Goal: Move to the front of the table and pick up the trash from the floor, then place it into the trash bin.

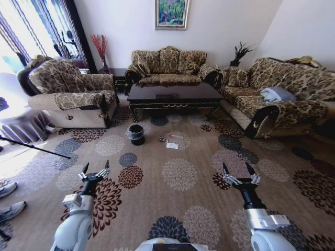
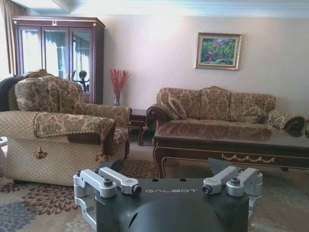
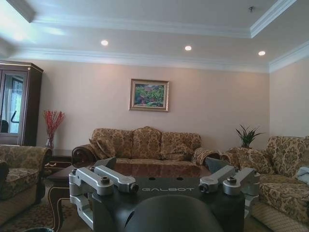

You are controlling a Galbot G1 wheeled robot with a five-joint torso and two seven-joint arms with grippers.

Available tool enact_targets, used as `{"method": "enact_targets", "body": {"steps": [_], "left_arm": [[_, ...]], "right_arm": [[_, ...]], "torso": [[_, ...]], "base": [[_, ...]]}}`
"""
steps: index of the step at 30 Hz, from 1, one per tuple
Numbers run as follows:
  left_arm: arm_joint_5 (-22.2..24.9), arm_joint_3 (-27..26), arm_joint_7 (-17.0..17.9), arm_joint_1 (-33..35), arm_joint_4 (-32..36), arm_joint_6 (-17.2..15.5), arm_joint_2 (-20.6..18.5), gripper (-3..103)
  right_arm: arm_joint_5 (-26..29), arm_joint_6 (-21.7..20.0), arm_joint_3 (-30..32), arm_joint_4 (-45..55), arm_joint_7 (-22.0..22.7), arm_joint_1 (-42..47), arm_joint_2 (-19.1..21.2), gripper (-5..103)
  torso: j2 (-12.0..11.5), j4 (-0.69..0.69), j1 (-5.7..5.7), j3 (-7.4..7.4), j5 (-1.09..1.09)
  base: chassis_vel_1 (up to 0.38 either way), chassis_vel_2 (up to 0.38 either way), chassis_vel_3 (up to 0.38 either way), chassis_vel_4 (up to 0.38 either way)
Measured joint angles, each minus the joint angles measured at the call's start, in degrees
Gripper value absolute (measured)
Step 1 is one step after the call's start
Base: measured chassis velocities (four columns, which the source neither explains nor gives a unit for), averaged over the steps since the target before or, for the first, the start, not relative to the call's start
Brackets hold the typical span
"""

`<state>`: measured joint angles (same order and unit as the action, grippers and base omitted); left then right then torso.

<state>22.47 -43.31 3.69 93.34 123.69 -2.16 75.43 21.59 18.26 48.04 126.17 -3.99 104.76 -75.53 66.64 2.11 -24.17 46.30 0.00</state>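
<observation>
Both the left gripper (image 1: 96,171) and right gripper (image 1: 239,171) hover spread wide and empty over the floor (image 1: 180,175), the trash (image 1: 171,142) lying beside the trash bin (image 1: 136,134) before the table (image 1: 174,94).

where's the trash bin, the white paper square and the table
trash bin (image 1: 136,135): head view, on its black side wall.
white paper square (image 1: 172,146): head view, on the paper's middle.
table (image 1: 175,93): head view, on its bare dark top.
</observation>
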Motion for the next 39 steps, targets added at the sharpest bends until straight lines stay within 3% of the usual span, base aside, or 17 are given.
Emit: {"method": "enact_targets", "body": {"steps": [15,39], "left_arm": [[-1.18,1.39,-1.2,-0.47,0.39,1.13,-0.06,100],[-0.89,1.24,-1.29,-0.94,-0.71,1.54,-0.04,100]], "right_arm": [[-0.73,0.08,0.09,0.87,0.81,0.79,-1.12,100],[-1.16,0.39,-0.01,0.91,0.03,1.18,-1.75,100]], "torso": [[-0.32,0.01,0.13,-0.18,0.0],[-7.98,0.0,3.57,-4.41,0.0]], "base": [[0.0,0.0,0.0,0.0],[0.0,0.0,0.0,0.0]]}}
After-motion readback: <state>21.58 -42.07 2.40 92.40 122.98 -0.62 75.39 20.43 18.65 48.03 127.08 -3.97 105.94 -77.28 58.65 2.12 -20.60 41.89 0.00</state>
